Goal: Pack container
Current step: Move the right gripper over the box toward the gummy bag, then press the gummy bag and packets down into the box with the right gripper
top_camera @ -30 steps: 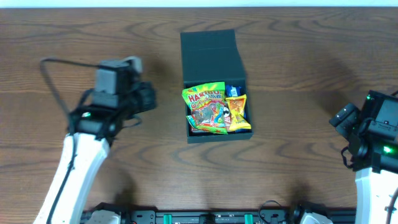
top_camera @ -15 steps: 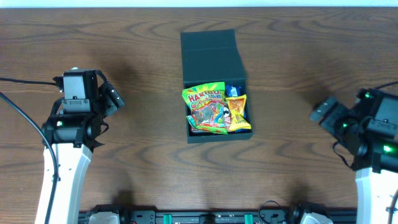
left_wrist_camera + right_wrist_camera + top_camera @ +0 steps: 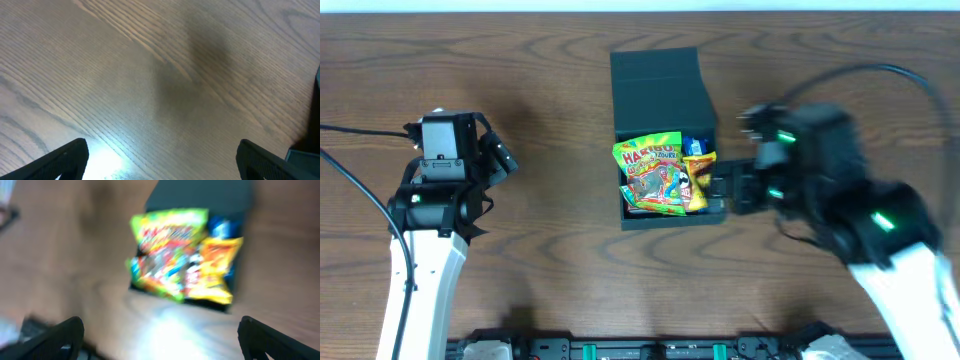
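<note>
While container (image 3: 660, 90) sits lid-open, right gripper (image 3: 720, 187) spread beside its right wall; left gripper (image 3: 498, 160) spread, far off.

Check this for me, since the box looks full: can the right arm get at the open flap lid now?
Probably yes. The right gripper is beside the container, and its flap lid lies open behind the snacks with nothing on it; the left gripper is far off.
</note>
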Robot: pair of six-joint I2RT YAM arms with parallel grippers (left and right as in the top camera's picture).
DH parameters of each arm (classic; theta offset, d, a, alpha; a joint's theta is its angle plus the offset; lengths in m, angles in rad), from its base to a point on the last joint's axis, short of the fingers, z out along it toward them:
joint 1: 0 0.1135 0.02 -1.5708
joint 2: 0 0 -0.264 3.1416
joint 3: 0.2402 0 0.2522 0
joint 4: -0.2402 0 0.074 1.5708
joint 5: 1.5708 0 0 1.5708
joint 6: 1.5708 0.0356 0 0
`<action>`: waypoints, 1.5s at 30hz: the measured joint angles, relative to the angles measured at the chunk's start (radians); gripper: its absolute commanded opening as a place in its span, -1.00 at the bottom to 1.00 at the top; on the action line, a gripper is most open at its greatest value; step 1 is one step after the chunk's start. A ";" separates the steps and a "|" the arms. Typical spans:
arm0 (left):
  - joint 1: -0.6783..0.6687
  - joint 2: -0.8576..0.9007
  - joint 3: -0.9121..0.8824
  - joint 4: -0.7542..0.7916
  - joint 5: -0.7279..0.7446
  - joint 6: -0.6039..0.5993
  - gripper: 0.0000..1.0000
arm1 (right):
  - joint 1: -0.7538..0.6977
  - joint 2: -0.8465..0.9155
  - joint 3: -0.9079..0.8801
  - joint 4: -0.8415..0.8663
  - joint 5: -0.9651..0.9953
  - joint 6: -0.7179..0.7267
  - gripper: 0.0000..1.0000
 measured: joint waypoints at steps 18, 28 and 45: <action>0.000 0.000 0.000 0.001 0.000 0.000 0.90 | -0.008 0.278 -0.208 0.291 -0.687 -0.412 -0.97; 0.000 0.000 0.000 0.000 0.000 0.000 0.91 | -0.126 0.278 -0.396 0.553 -0.703 -0.429 -0.97; 0.000 0.000 0.000 0.000 0.000 0.000 0.91 | -0.104 0.468 -0.473 0.697 -0.718 -0.566 -0.98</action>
